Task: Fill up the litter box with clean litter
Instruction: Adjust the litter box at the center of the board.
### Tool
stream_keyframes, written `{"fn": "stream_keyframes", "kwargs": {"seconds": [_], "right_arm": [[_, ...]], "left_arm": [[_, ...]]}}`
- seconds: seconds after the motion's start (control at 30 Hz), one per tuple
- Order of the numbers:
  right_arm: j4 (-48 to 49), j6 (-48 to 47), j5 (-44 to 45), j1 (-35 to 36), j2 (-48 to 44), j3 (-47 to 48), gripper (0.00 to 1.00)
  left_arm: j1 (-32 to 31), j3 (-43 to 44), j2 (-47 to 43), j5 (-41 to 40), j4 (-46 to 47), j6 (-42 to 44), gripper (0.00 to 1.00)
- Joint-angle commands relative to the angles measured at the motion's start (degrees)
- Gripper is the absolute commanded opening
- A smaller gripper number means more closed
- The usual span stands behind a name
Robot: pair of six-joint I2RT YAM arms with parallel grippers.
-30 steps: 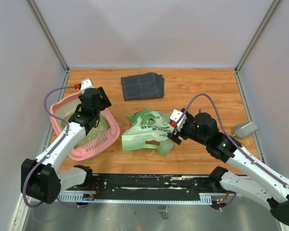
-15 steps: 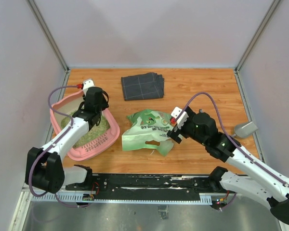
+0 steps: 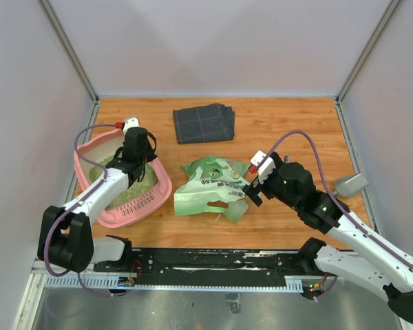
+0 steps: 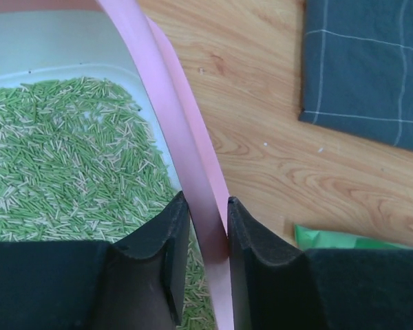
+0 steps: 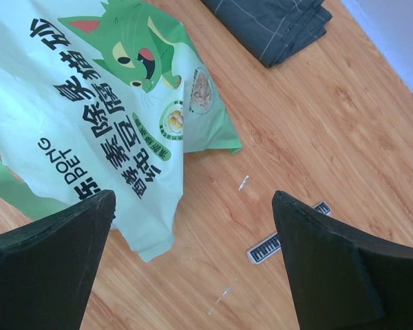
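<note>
The pink litter box [image 3: 158, 191] sits at the table's left and holds green-tan clean litter [image 3: 129, 192]. My left gripper [image 3: 139, 162] is shut on the box's right rim [image 4: 186, 155], one finger inside over the litter [image 4: 62, 158], one outside. The green-and-white litter bag [image 3: 210, 185] lies flat at mid-table. My right gripper [image 3: 251, 194] is open and empty, hovering over bare wood just right of the bag [image 5: 117, 130].
A dark grey folded cloth [image 3: 204, 122] lies at the back centre, also in the left wrist view [image 4: 368, 69] and the right wrist view [image 5: 275, 24]. A grey metal scoop [image 3: 350, 183] rests at the right edge. A small barcode sticker [image 5: 272, 242] lies on the wood.
My left gripper has moved down and slightly right along the box and now clamps its right rim. My right gripper has drifted a little to the right, away from the bag.
</note>
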Motion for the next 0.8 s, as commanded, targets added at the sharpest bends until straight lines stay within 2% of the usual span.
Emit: {"fn": "stream_keyframes", "kwargs": {"seconds": [0.0,0.2,0.33,0.53,0.63,0.67,0.7,0.77], "right_arm": [[-4.1,5.1,2.5,0.9,0.4,3.8,0.98],[-5.5,3.9,-1.8,0.9,0.4,4.3,0.98],[-5.9,1.8,-8.4,1.1,0.6,3.8,0.98],[-1.3,-4.0,-10.0,5.3,0.3,0.4,1.0],[0.2,-8.2,-12.2,7.7,0.3,-1.0,0.99],[0.6,-9.1,-11.7,8.4,0.5,-1.3,0.99],[0.8,-10.2,-11.0,9.1,1.0,-1.6,0.99],[0.9,-13.5,-8.9,10.8,2.4,-2.3,0.97]], "left_arm": [[0.1,-1.0,-1.3,7.6,3.3,5.4,0.26],[0.2,-2.7,-3.2,16.9,4.6,11.7,0.21],[0.1,-1.5,-3.5,18.0,2.6,14.9,0.2],[0.1,-1.2,-4.0,20.5,-0.1,17.5,0.19],[0.1,-1.0,-5.5,20.5,-0.2,17.3,0.31],[0.1,-0.6,-6.1,20.1,-0.5,16.6,0.42],[0.1,-0.1,-6.8,19.9,-0.8,15.9,0.49],[0.1,1.3,-8.4,20.3,-1.8,14.3,0.55]]}}
